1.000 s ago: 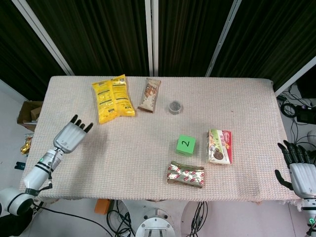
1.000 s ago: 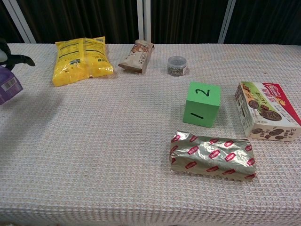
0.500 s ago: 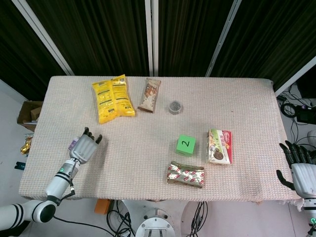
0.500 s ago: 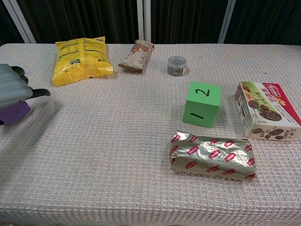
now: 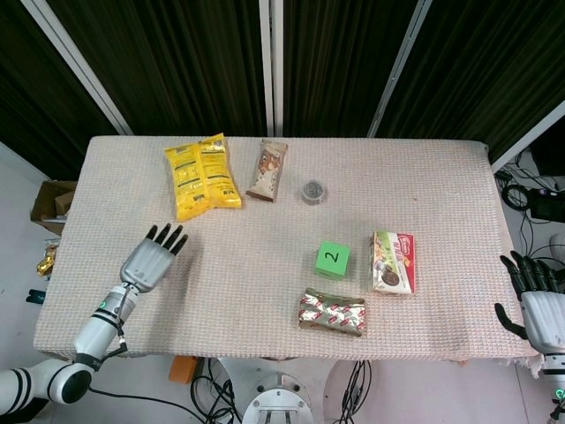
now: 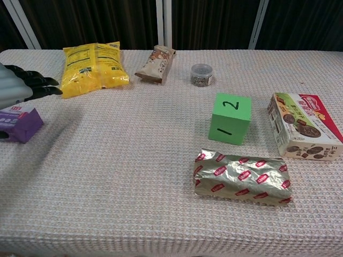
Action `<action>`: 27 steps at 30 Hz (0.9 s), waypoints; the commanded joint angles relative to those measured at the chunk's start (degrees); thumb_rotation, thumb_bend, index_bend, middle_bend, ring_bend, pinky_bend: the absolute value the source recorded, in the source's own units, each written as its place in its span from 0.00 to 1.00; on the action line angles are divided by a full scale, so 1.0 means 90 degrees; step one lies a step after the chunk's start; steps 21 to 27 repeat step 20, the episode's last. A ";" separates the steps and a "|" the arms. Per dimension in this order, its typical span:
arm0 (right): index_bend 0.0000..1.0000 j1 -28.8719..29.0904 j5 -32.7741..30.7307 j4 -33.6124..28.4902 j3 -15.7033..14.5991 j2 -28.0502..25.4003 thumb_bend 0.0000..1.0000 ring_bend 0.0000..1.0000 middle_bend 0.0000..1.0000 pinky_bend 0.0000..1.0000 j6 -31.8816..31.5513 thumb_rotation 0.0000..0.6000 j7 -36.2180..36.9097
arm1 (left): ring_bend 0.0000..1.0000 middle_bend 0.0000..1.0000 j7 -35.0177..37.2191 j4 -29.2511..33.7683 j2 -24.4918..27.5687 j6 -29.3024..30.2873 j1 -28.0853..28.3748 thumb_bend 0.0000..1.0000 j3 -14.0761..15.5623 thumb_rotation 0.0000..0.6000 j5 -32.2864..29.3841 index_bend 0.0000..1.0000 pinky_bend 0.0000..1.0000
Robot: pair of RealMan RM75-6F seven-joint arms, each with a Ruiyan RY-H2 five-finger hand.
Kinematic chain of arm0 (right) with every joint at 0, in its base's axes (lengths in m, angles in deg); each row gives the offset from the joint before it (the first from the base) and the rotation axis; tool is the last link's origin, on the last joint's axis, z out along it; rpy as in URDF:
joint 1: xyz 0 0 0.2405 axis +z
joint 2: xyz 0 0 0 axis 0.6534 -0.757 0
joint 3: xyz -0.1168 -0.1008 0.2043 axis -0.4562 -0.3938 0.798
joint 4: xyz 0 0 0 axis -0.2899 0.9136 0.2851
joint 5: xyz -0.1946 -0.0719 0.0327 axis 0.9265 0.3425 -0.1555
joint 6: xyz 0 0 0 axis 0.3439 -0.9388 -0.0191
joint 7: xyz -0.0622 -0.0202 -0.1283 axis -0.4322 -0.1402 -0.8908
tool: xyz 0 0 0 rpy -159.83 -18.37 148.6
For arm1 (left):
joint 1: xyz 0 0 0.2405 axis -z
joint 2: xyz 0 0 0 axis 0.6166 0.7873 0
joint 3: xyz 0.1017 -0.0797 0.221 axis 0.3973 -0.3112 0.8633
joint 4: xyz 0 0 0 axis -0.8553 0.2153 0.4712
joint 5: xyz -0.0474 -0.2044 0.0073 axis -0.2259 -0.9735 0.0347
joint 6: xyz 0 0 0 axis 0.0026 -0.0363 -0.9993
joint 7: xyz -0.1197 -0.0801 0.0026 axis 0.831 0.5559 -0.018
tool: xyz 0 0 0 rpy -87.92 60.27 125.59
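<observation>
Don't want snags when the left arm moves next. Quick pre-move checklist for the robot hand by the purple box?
1. Left robot hand has its fingers extended and apart above the purple box: ok.
2. Purple box lies flat on the table: ok.
3. Thumb clear of the box: cannot tell, as the chest view's edge cuts it off.
4. Yellow bag apart from the fingertips: ok, though close.
5. Right robot hand beyond the table's right edge, holding nothing: ok.
</observation>
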 commanded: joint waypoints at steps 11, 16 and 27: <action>0.00 -0.0166 0.0134 0.0319 -0.0002 0.0211 0.29 0.00 0.00 0.00 -0.0405 1.00 0.0077 | 0.03 0.00 0.4818 -0.0248 0.1350 0.2641 -0.1693 0.06 0.0159 1.00 0.2129 0.00 0.16; 0.00 -0.0281 0.0081 0.0773 0.0070 0.0546 0.29 0.00 0.00 0.00 -0.0656 1.00 0.0069 | 0.03 0.00 0.5501 -0.1112 0.1183 0.3198 -0.2439 0.06 0.0424 0.83 0.2161 0.00 0.16; 0.00 -0.0336 -0.0010 0.0922 0.0078 0.0638 0.28 0.00 0.00 0.00 -0.0650 1.00 0.0093 | 0.03 0.00 0.5915 -0.1408 0.1062 0.3613 -0.2931 0.06 0.0497 0.82 0.2161 0.00 0.16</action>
